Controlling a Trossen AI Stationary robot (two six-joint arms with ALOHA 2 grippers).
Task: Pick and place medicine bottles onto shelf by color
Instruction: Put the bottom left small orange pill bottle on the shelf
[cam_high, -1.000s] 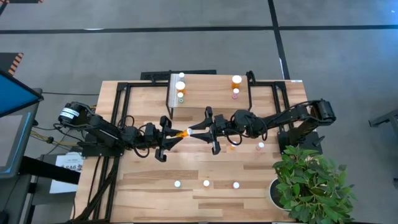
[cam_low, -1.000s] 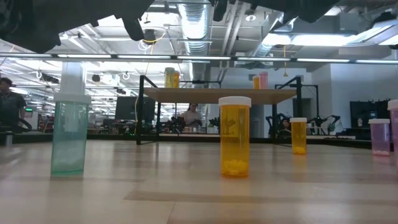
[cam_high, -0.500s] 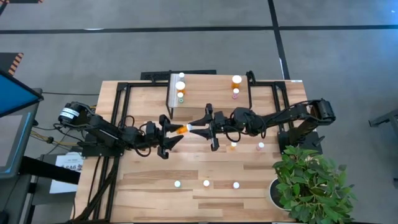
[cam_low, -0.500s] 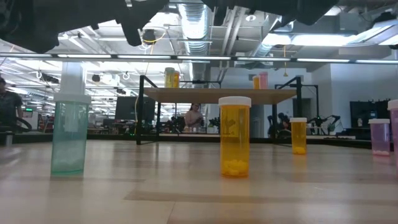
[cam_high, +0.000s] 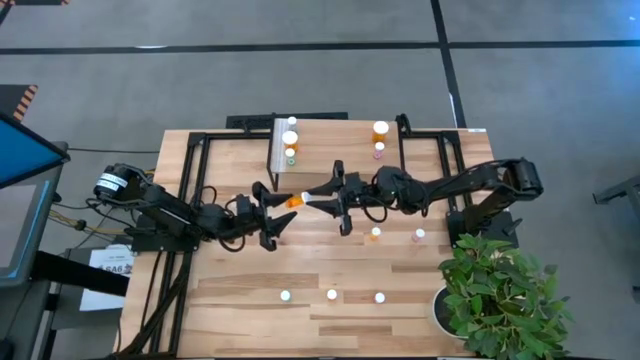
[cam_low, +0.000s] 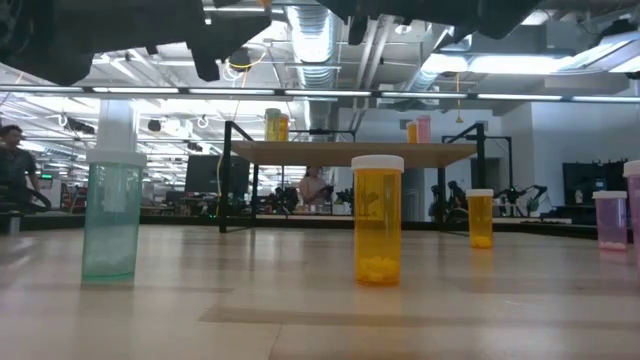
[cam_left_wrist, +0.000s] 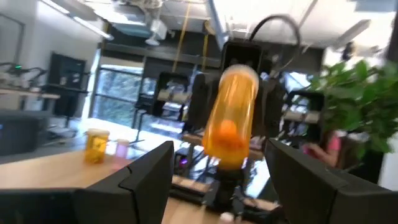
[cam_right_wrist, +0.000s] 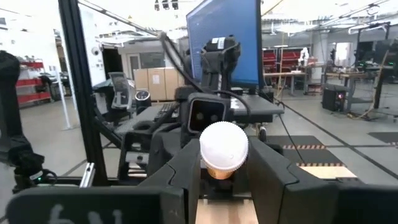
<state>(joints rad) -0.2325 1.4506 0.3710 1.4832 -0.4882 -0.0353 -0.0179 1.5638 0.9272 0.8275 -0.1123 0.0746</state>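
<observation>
Nearest in the low view, a tall orange plastic bottle with a white cap stands upright on the light wooden tabletop, pale pills settled at its bottom; at its 9 o'clock stands a translucent teal bottle. Farther back at 3 o'clock is a smaller orange bottle, and a pink bottle just beside the frame edge, where another bottle is cut off. No label or writing can be read on any of them. Both arms cross the top of this view as dark shapes, hard to separate.

From above, three white caps sit in a row toward 6 o'clock of the table, beside a green potted plant at 4 o'clock. At the centre, the right gripper clenches a small orange medicine bottle lying sideways in the air, its white cap facing the right wrist camera. The left gripper is just at the bottle's 9 o'clock, its fingers spread to either side of the orange body without visibly pressing it.

Farthest, at 12 o'clock, the small raised light-wood shelf on black legs carries capped bottles in two clusters: one near its white-strip end, one toward the opposite end. Their bodies are mostly hidden under the caps
</observation>
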